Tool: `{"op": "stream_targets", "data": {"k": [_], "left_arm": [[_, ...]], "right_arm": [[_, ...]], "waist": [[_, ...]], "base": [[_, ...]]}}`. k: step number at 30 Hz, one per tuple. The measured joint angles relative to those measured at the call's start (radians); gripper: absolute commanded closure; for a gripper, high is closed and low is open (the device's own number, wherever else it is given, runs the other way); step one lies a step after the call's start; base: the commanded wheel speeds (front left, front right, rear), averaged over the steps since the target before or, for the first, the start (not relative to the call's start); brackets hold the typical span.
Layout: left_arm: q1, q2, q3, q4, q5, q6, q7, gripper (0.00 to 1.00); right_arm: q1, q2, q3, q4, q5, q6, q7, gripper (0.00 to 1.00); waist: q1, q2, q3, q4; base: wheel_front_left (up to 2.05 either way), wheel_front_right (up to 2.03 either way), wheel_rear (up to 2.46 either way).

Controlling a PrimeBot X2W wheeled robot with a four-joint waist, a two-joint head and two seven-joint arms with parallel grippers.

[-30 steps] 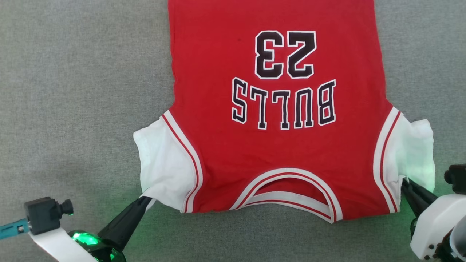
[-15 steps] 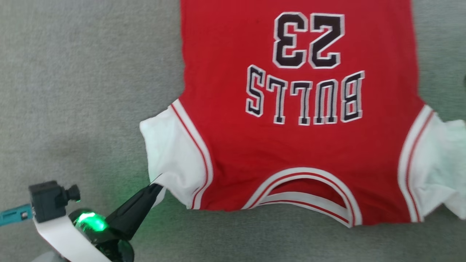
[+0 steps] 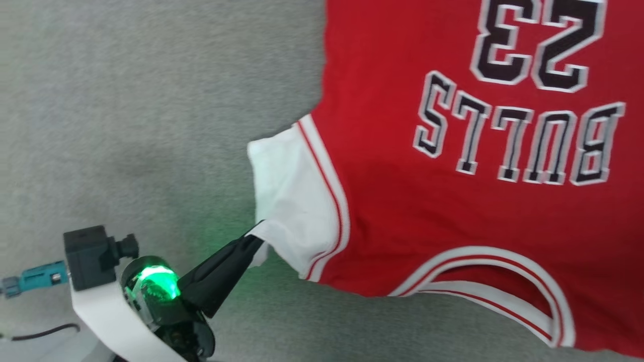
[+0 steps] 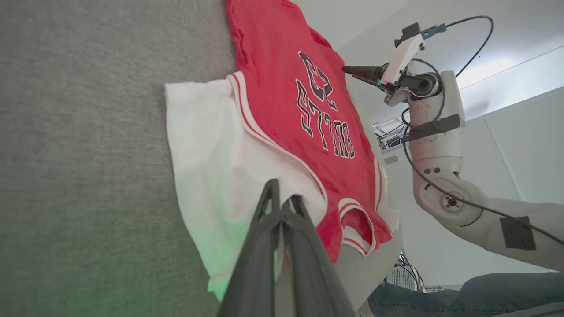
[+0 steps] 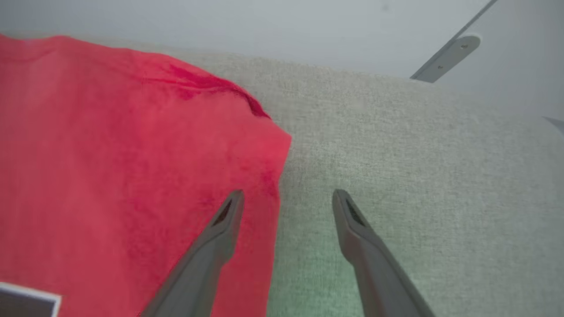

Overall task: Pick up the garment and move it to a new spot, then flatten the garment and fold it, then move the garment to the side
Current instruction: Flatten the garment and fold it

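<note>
1. At the far left of the head view the grey cloth-covered worktop (image 3: pixel 126 125) lay bare. A small black camera (image 3: pixel 93 249) sat on my left wrist beside a green light (image 3: pixel 156 284).
2. My left gripper (image 3: pixel 254 241) reached up and to the right from the lower left corner. Its jaws were pressed together on the near corner of the shirt's white sleeve (image 3: pixel 292 196). In the left wrist view the same gripper (image 4: pixel 282 200) showed both dark fingers tight together, with white cloth pinched at their tips.
3. The shirt (image 3: pixel 427 211) lay spread on the worktop to the right of that gripper, printed side up. It ran off the top and right edges of the head view. A thin red-and-white stripe marked where the sleeve met the red body.
4. Further right, the black, white-edged word "BULLS" (image 3: pixel 523 141) and the number 23 (image 3: pixel 538 40) read upside down to me. The striped collar (image 3: pixel 483 250) lay on the side nearest me.
5. My right gripper (image 5: pixel 286 196) had its jaws wide apart and held nothing. One finger was over the shirt's red side edge (image 5: pixel 110 154) and the other over bare worktop (image 5: pixel 418 154). I could not tell whether the tips touched anything.
6. In the left wrist view that right gripper (image 4: pixel 354 70) stood beyond the far side of the shirt (image 4: pixel 282 88). A person's leg in blue jeans (image 4: pixel 462 295) showed in the lower right corner.
</note>
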Motion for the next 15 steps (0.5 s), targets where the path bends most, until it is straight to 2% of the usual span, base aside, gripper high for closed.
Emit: {"op": "stream_targets", "data": {"k": [4, 9, 11, 12, 13, 15], "left_arm": [[-0.027, -0.022, -0.018, 0.014, -0.009, 0.0, 0.0, 1.0], [-0.047, -0.041, -0.03, 0.016, -0.01, 0.0, 0.0, 1.0], [-0.051, -0.043, -0.035, 0.022, -0.01, 0.0, 0.0, 1.0], [-0.058, -0.044, -0.037, 0.023, -0.01, 0.0, 0.0, 1.0], [-0.065, -0.047, -0.036, 0.023, -0.01, 0.0, 0.0, 1.0], [-0.073, -0.051, -0.033, 0.025, -0.01, 0.0, 0.0, 1.0]], "right_arm": [[-0.065, 0.01, -0.048, 0.106, -0.048, 0.0, 0.014, 0.0], [-0.131, 0.038, -0.084, 0.144, -0.064, 0.0, 0.047, 0.0], [-0.144, 0.04, -0.082, 0.15, -0.074, 0.0, 0.06, 0.56], [-0.148, 0.042, -0.08, 0.152, -0.076, 0.0, 0.061, 0.97], [-0.151, 0.043, -0.078, 0.157, -0.076, 0.0, 0.06, 1.0], [-0.154, 0.054, -0.075, 0.165, -0.074, 0.0, 0.055, 1.0]], "waist": [[0.0, 0.0, 0.023, 0.05], [0.0, 0.0, 0.058, 0.073], [0.0, 0.0, 0.065, 0.074], [0.0, 0.0, 0.067, 0.072], [0.0, 0.0, 0.067, 0.069], [0.0, 0.0, 0.064, 0.063]], "base": [[0.0, 0.0, 0.0], [0.0, 0.0, 0.0], [0.0, 0.0, 0.0], [0.0, 0.0, 0.0], [0.0, 0.0, 0.0], [0.0, 0.0, 0.0]]}}
